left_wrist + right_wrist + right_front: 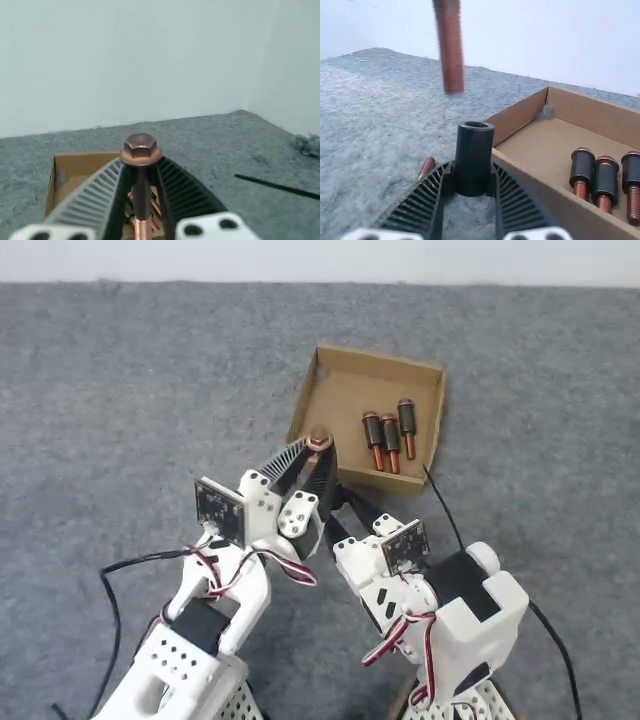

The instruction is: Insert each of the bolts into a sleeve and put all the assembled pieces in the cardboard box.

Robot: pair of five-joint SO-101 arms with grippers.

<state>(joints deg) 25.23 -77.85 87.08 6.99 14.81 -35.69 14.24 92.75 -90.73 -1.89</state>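
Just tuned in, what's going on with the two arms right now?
The left gripper holds a copper bolt head-up, and the right gripper holds a black sleeve upright beneath it. The bolt's tip hangs above the sleeve's opening, not yet in. Three assembled pieces lie in the cardboard box, and a loose bolt lies on the carpet.
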